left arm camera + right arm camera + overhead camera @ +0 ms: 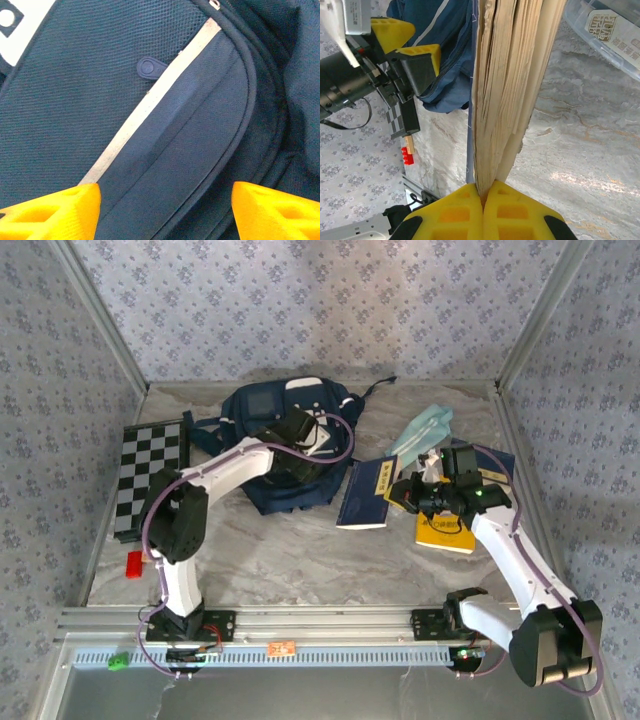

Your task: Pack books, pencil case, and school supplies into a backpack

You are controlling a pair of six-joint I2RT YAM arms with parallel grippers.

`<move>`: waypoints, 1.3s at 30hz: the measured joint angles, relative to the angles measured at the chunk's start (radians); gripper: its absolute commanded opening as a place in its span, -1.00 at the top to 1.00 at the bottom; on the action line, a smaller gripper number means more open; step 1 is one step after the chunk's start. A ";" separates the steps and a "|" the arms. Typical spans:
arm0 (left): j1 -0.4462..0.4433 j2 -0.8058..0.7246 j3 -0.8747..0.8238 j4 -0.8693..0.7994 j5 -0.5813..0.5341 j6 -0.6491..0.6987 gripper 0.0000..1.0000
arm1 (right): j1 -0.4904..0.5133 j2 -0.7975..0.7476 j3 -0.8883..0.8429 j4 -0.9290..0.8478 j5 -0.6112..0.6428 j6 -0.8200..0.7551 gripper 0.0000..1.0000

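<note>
Along the left edge of the marbled tabletop (280, 555) lay a black-and-white checkered board (150, 478), with a small red block (133, 563) toward the front-left corner. Neither looked part of the job.

The left gripper (165, 202) hung over the large navy fabric backpack (270, 410), which sat toward the back edge, a little left of the middle. Its yellow fingers (55, 207) stood well apart and held nothing. Below them was only the bag's front panel, with its white diagonal stripe (150, 100) and a closed zip seam. I took it to be poised there to work the opening or steady the bag, since that side did not look opened yet.

Just right of the backpack lay the thin navy book (362, 490) with its small yellow label. The right gripper (408, 492) had its jaws pressed tight on what seemed to be that book's right edge. From its wrist I could see cream pages fanning up out of the pinched fingertips (450, 215), with a blue cover edge beside them. A hold on the edge like that would suit tipping the book up toward the bag.

Behind that gripper lay the soft mint-teal pencil case (420, 430), and in front of it the bright yellow book (445, 532). The dark purple book (500, 455) peeked from under the arm near the right edge. The pencil case, of clear plastic with a label, rested on the tabletop close by. None of these was packed yet.
</note>
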 measured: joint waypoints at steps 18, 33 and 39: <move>0.047 0.142 0.106 -0.066 0.135 0.091 0.45 | -0.005 0.037 -0.002 0.023 -0.010 0.000 1.00; 0.043 0.034 0.133 -0.095 0.151 0.101 1.00 | -0.045 0.028 0.008 -0.074 -0.014 -0.076 1.00; 0.018 -0.100 0.146 -0.101 0.074 0.105 1.00 | -0.023 0.013 0.070 -0.144 -0.024 -0.101 1.00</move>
